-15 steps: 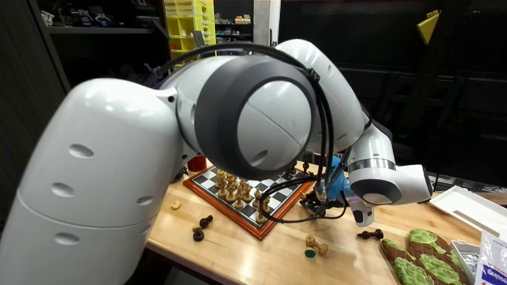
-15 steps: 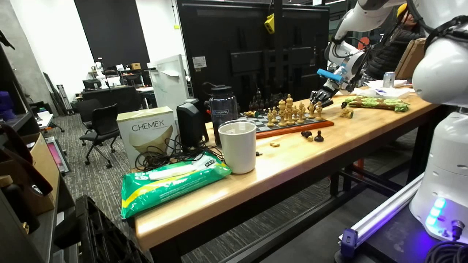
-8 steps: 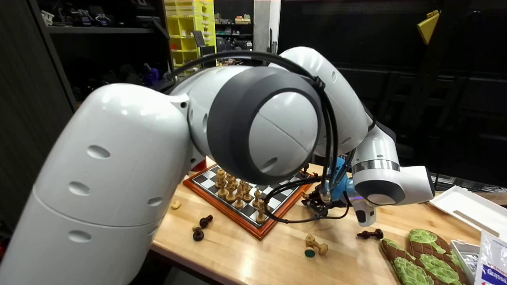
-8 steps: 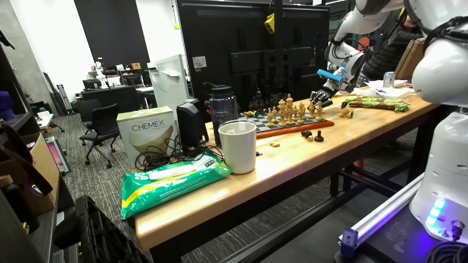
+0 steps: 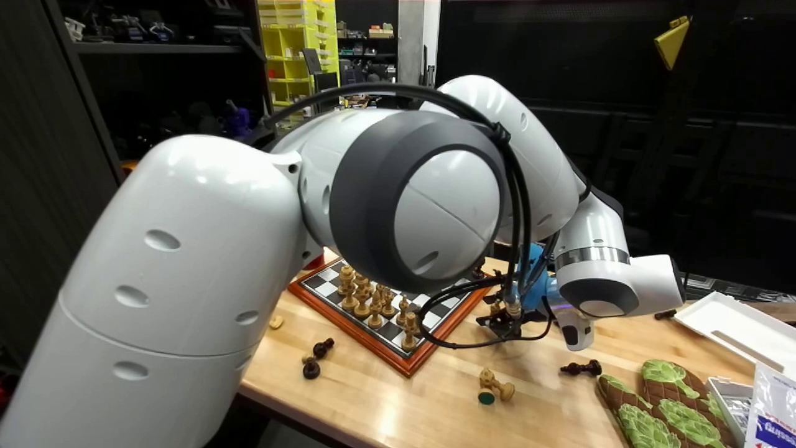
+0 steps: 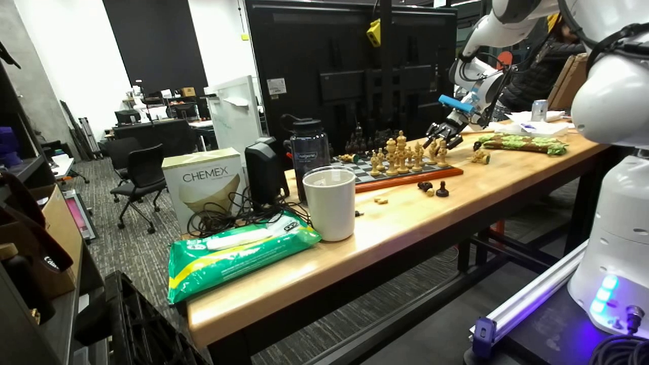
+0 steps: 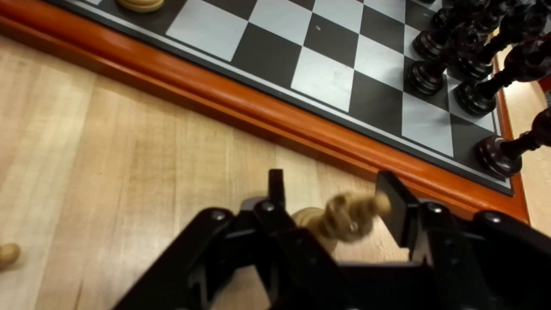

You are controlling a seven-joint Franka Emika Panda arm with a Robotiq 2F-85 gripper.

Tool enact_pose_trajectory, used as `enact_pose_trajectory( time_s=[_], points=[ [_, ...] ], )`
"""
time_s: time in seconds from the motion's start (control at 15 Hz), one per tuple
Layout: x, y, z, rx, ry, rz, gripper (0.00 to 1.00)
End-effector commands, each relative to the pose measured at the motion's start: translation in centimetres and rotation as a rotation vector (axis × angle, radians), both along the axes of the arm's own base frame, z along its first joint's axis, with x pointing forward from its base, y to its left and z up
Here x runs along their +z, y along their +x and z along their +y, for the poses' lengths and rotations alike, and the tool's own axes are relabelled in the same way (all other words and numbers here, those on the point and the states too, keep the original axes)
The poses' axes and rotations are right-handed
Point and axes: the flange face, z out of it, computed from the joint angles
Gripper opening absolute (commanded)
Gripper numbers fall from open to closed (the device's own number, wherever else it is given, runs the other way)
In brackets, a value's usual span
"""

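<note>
Fingers (image 7: 399, 211) stand farther apart than a sec ago; elbow (image 5: 448, 211) sits a bit lower too in an exterior view. Wrist view, L to R: pale knob (image 7: 8, 254) at the edge; then gripper (image 7: 331, 193), fairly wide, no clear grip. Btwn its fingers: pale chess pc. (image 7: 346, 217), long axis prob. upright on tabletop (image 7: 146, 172), head nearest R finger, touching or not can't tell. Just beyond: chessboard (image 7: 258, 110) rim, then dark pcs. (image 7: 424, 78) on the board, far R.

Tan chess piece (image 7: 348, 217), checkered black-white board (image 7: 323, 74)
</note>
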Motion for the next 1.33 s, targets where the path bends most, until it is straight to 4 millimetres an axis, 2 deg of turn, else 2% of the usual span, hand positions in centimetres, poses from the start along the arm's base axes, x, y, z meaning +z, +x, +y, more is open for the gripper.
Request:
enact_pose_trajectory(
  time_s=[0.0,0.07,0.2,0.67,0.93,1.27],
  points=[
    [0.3,0.2,-0.4,0.014,0.000,-0.014,0.88],
    [0.5,0.3,-0.3,0.021,-0.008,-0.017,0.97],
    [0.9,0.4,-0.2,0.030,-0.024,-0.020,1.00],
    [3.2,1.1,0.7,0.078,-0.128,-0.017,1.00],
    [6.0,1.7,2.0,0.121,-0.301,0.006,1.00],
    [10.7,3.1,5.6,0.182,-0.591,0.028,1.00]
  ],
)
